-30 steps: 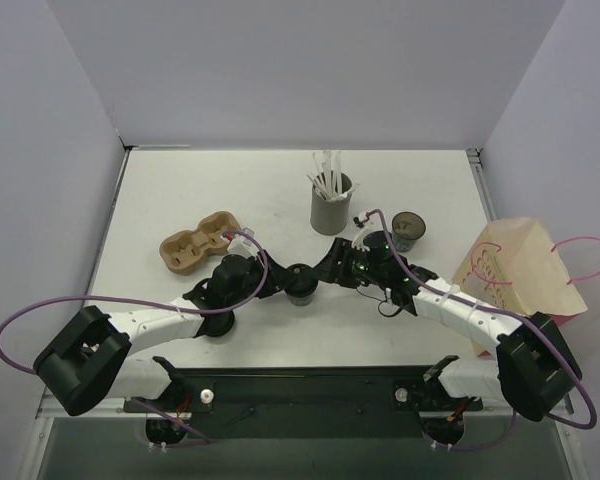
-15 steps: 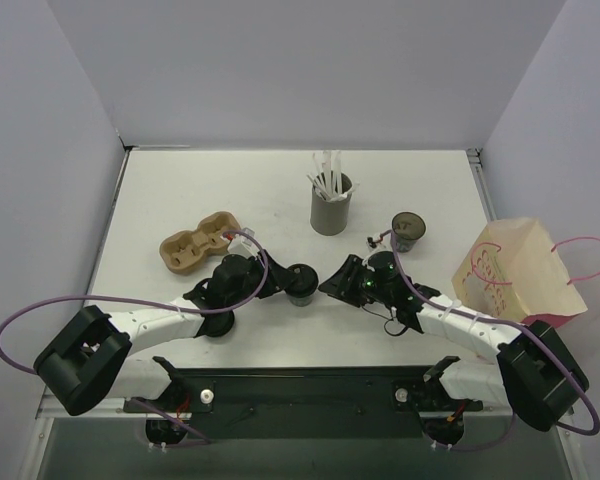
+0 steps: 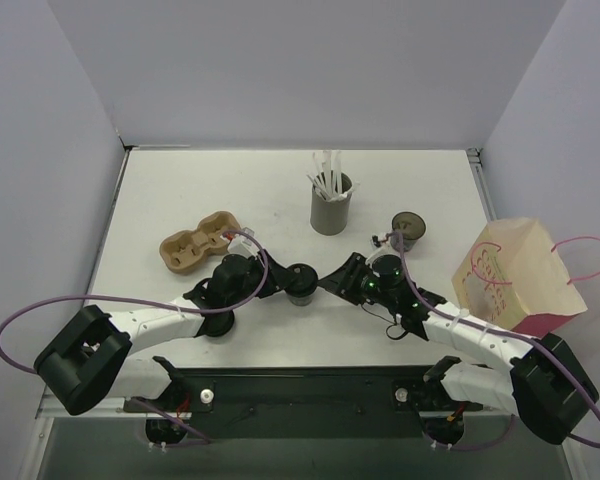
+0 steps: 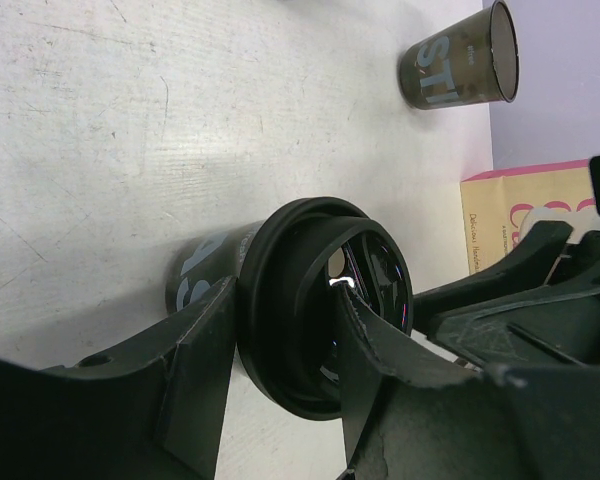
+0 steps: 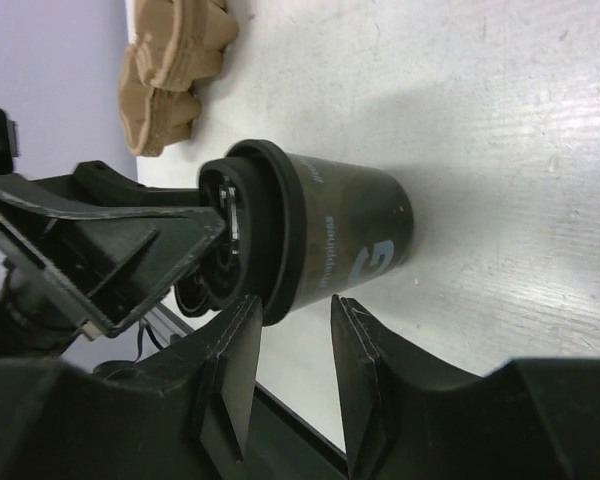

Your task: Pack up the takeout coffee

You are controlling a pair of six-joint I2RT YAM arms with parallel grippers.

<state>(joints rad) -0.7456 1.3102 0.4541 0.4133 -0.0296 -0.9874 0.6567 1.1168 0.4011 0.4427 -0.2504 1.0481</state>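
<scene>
Standing upright on the table [image 3: 220, 180], lid [image 4: 310, 300] uppermost, the takeout coffee [image 3: 300, 284] has its long axis vertical. Left tool [image 4: 285, 365] clamps its lid; right tool [image 5: 295, 375] sits just beside, fingers apart.

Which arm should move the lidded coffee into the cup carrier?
Likely left: the left end effector clasps the lidded coffee, and the cup carrier lies on that side; the right end effector hangs open beside it.

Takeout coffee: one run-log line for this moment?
takeout coffee: lidded, on table | left gripper: shut on it | right gripper: open beside it | paper bag: coffee not inside
</scene>
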